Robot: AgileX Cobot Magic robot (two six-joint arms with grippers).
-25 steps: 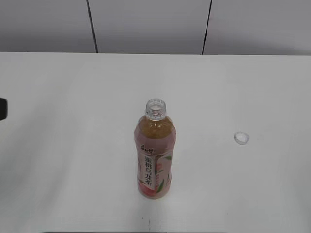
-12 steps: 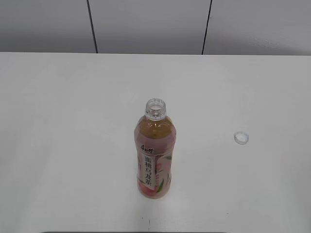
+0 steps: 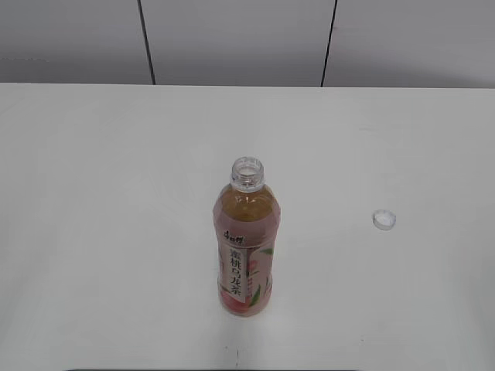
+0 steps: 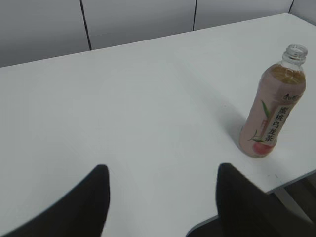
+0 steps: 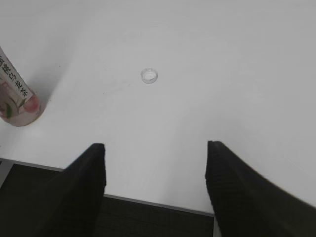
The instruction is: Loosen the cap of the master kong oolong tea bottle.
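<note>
The master kong oolong tea bottle stands upright on the white table with its neck open and no cap on it. It also shows in the left wrist view and at the left edge of the right wrist view. The small white cap lies on the table to the bottle's right, open side up, and shows in the right wrist view. My left gripper is open and empty, far left of the bottle. My right gripper is open and empty, over the table's front edge. Neither gripper shows in the exterior view.
A grey panelled wall runs behind the table. The table's front edge lies under my right gripper, with dark floor below it.
A dark part of the left arm at the exterior view's left edge one second ago has left the view. The bottle and the cap have not moved.
</note>
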